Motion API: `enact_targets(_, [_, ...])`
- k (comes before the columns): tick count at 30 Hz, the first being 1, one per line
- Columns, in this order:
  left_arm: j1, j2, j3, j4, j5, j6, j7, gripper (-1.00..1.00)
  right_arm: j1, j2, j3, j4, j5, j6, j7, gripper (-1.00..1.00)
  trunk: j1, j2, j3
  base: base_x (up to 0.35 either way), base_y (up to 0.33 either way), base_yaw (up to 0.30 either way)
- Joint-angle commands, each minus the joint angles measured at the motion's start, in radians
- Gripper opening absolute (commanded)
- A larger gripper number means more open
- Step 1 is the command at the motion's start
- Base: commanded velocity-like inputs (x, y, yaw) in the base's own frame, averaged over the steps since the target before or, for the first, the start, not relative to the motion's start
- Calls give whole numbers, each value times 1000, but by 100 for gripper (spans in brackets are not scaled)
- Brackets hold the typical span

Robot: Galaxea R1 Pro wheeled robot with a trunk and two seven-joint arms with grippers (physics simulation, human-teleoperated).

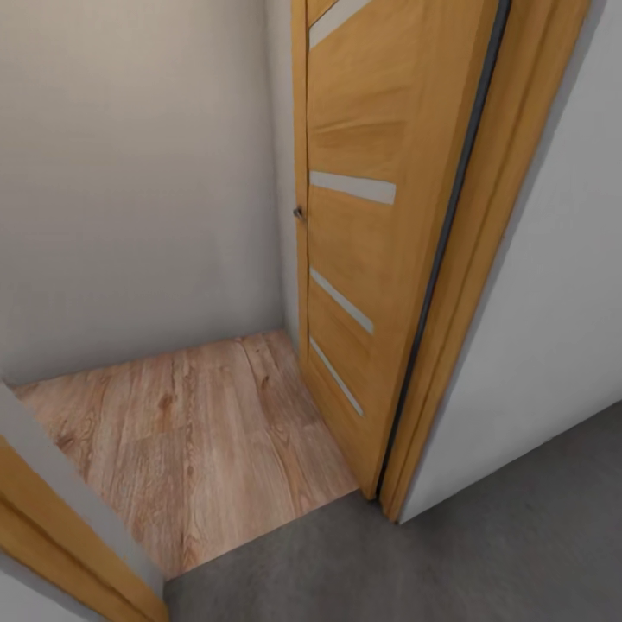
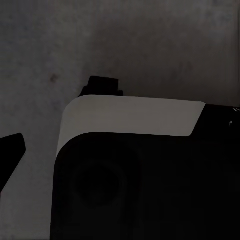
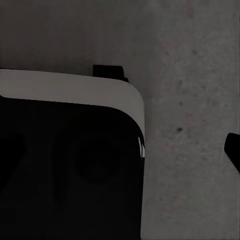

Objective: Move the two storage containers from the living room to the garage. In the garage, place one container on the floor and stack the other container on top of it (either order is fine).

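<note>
The two storage containers are out of view. I face an open doorway. Dark grey concrete floor [image 1: 484, 561] lies under me, and light wood-plank flooring [image 1: 199, 441] begins past the threshold. In the left wrist view one dark fingertip [image 2: 10, 152] of my left gripper pokes in at the edge, above the grey floor [image 2: 125, 40]. The right wrist view shows one dark fingertip [image 3: 233, 150] of my right gripper over the same floor [image 3: 200, 75]. Nothing is seen between the fingers, and the jaws' spacing is hidden.
A honey-coloured wooden door [image 1: 354, 250] with pale glass strips stands swung open on the right, beside its frame [image 1: 466, 328] and a white wall [image 1: 553, 345]. The other door jamb [image 1: 60, 527] is at the lower left. My white-and-black base [image 2: 130, 120] sits close below both wrists.
</note>
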Motion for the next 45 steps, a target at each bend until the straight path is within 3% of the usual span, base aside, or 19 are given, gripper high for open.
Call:
enact_targets(1, [-1,0,-1,1,9,-3,2,100,-1,1,8,3,-8,-5,0,100,0,0,-1,174,0,0])
enact_targets(45, [-1,0,1,1,10,-3,2,100,-1,1,8,3,-9,-5,0,100,0,0,-1,149,0,0])
